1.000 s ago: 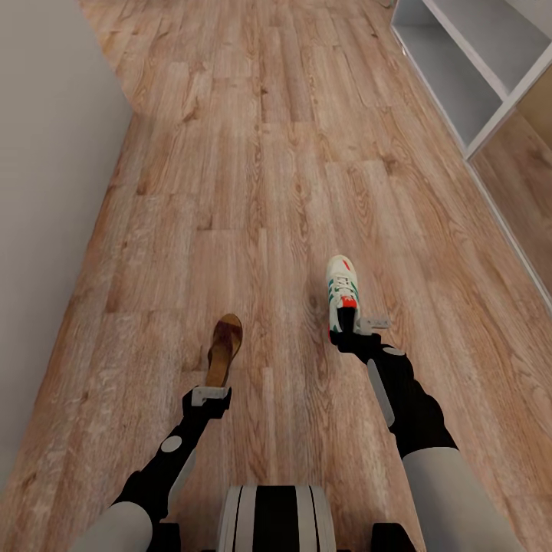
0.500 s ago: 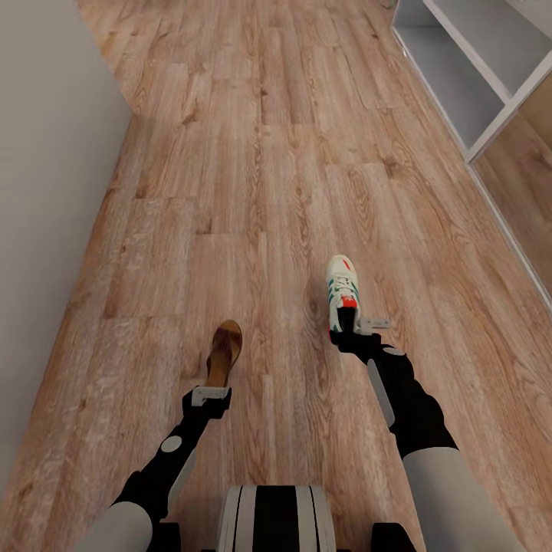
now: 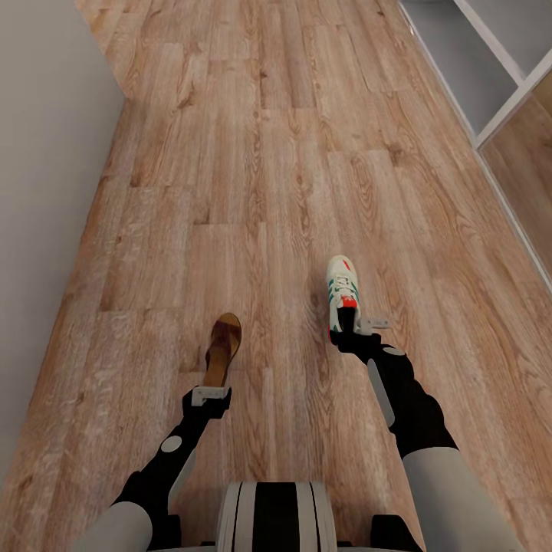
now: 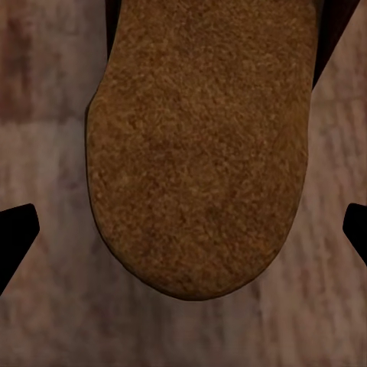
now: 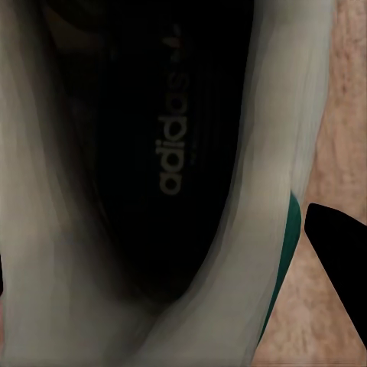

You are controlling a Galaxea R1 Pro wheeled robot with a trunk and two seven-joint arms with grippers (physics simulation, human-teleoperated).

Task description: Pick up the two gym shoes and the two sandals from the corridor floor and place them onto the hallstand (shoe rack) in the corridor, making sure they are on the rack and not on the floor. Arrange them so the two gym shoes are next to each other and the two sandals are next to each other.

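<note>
One gym shoe [image 3: 341,297], white with green side stripes and a red-orange heel, is carried at its heel end by the right gripper [image 3: 349,334] above the corridor floor [image 3: 261,153], toe pointing away from the robot. In the right wrist view the shoe's dark insole [image 5: 180,145] with its printed brand name lies directly under the camera, and one dark fingertip [image 5: 340,260] stands just beside the shoe's outer wall; whether the jaws pinch the heel cannot be told.

One brown sandal [image 3: 223,349] lies on the floor with its heel end between the left gripper's open fingers, toe also pointing away, near the gym shoe and to its left. In the left wrist view the sandal's rounded end [image 4: 200,145] lies between two dark fingertips [image 4: 15,241] set apart on either side of it, not touching it there.

The hallstand [image 3: 491,69] stands along the floor's right edge, well apart from both shoes. A grey wall [image 3: 46,192] borders the floor's left edge.
</note>
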